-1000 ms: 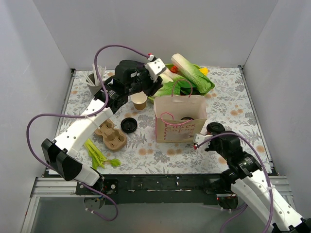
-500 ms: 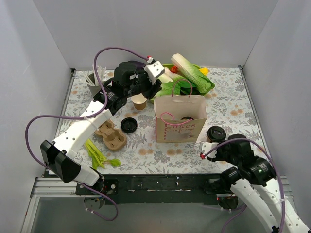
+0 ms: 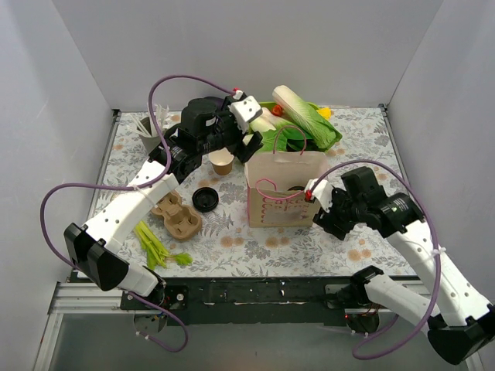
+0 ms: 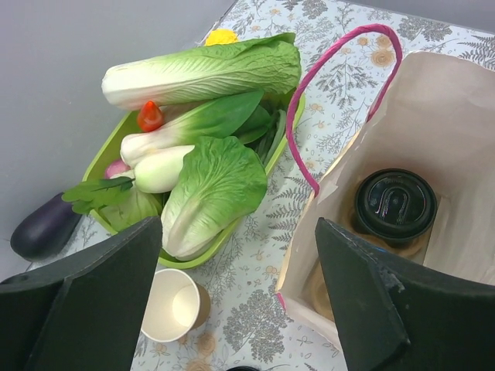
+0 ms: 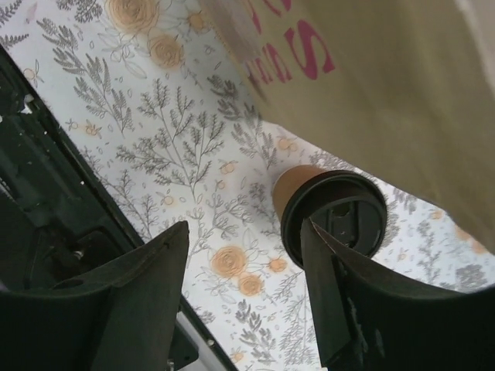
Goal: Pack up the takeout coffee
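Observation:
Inside the open paper bag (image 4: 456, 116) stands one takeout coffee (image 4: 394, 205), black lid on. A second lidded takeout coffee (image 5: 332, 220) stands on the table beside the bag (image 5: 402, 93), just outside my right gripper's (image 5: 244, 255) far finger and partly behind it. That gripper (image 3: 329, 220) is open and empty, and the arm hides this cup from above. A third cup (image 4: 174, 305) (image 3: 222, 162) stands open, its loose lid (image 3: 205, 199) lying nearby. My left gripper (image 4: 240, 232) (image 3: 249, 145) hovers open between this cup and the bag (image 3: 286, 189).
A green tray (image 4: 100, 154) (image 3: 334, 139) of cabbages and other vegetables sits behind the bag, an eggplant (image 4: 42, 228) beside it. A brown pulp cup tray (image 3: 176, 216), celery (image 3: 155, 246) and a grey cup of white sticks (image 3: 148, 131) stand at the left. White walls enclose the table.
My right gripper swung in beside the bag with jaws wider. My left gripper opened wide.

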Available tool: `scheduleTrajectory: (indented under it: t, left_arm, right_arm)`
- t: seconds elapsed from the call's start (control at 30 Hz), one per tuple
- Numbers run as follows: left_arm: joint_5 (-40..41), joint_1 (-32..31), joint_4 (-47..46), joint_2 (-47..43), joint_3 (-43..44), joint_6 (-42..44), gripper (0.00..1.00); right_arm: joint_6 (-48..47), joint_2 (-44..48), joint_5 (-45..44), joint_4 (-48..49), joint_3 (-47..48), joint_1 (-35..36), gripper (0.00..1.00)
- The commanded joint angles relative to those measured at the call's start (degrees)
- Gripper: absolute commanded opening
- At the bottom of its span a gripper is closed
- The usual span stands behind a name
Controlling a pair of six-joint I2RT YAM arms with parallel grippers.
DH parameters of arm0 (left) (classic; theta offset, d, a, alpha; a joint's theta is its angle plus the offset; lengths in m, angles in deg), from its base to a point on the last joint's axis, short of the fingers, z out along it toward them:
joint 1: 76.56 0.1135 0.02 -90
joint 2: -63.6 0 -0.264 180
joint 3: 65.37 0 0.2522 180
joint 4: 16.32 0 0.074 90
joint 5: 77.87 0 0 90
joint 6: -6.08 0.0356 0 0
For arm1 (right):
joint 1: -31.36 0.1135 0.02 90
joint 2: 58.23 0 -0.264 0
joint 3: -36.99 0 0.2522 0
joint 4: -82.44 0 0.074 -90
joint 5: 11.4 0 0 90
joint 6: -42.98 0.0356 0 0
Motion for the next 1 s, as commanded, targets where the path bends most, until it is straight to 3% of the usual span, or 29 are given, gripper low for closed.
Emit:
scheduleTrajectory:
  t: [0.0, 0.13, 0.3, 0.33, 0.4, 0.73, 0.97]
  left_arm:
    - [-0.4, 0.8, -0.5, -1.7, 0.9, 0.5, 0.81]
    - [-0.8, 1.3, -0.4, -2.0, 0.6, 0.0, 0.82]
    - [-1.4, 1.3, -0.3, -2.9, 0.0, -0.4, 0.82]
    - [-1.4, 1.4, -0.2, -3.0, -0.1, -0.5, 0.82]
    - [-1.5, 1.5, 0.2, -3.3, -0.2, -0.4, 0.83]
    - [-1.3, 1.6, 1.3, -3.8, -0.6, -0.3, 0.84]
    - [-1.2, 1.8, 2.2, -3.7, -0.5, -0.3, 0.84]
  right_arm:
    - [1.2, -2.1, 1.9, -5.1, 2.5, -2.6, 0.69]
    - [-3.9, -5.8, 6.1, -7.7, 5.0, -9.5, 0.72]
    - [-14.4, -13.8, 11.8, -10.6, 10.5, -25.2, 0.74]
    - [-16.5, -16.1, 12.8, -11.6, 10.9, -27.1, 0.85]
    - [-22.2, -18.0, 14.2, -12.9, 12.1, -30.9, 0.89]
    - [-34.0, -22.4, 14.6, -14.7, 9.4, -31.5, 0.97]
    - [-35.4, -23.1, 12.6, -9.9, 5.5, -31.5, 0.98]
